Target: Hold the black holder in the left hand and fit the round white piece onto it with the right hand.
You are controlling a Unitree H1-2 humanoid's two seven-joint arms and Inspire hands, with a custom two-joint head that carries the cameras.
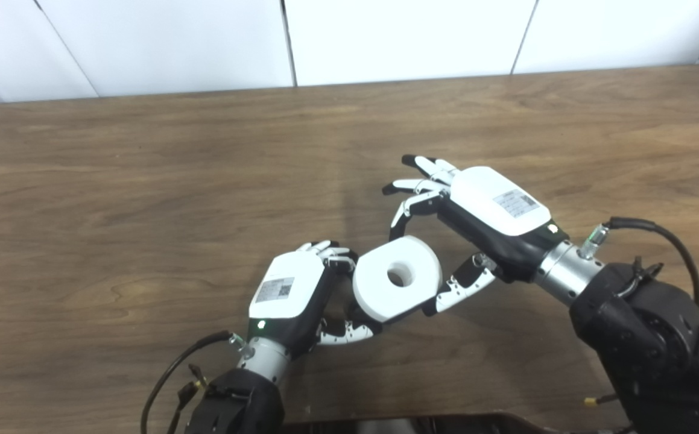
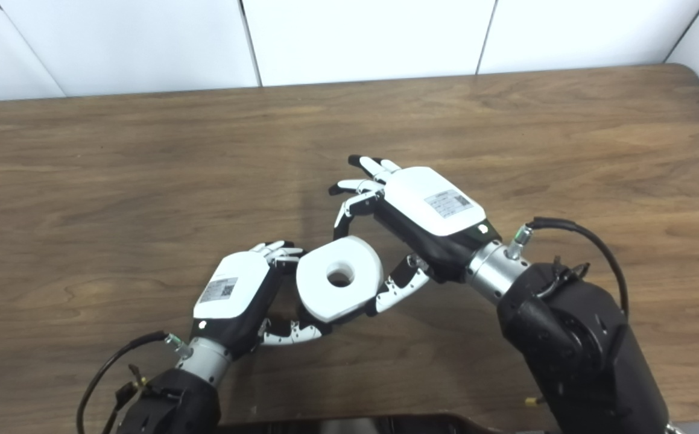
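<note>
Item: round white piece (image 1: 397, 276), a thick smooth disc with a round hole through its middle, plain, no marking on it. It is held tilted above the desk (image 1: 144, 181), near the front edge and about midway along it.

Item: black holder, hardly seen; only a dark sliver shows under the white piece at its lower rim, so its shape cannot be told.

Left hand (image 1: 292, 295): white back shell, black palm, fingers curled closed at the white piece's left and lower side, seemingly on the holder beneath it; which of the two it touches is hard to make out.

Right hand (image 2: 412, 223): same build, grasping the white piece, thumb against the right rim and one finger arched down to the top rim; the other fingers are spread and free toward the desk's far edge.

Labels: each hand has a small grey sticker with a square code on its back shell; the print is too small to read
</note>
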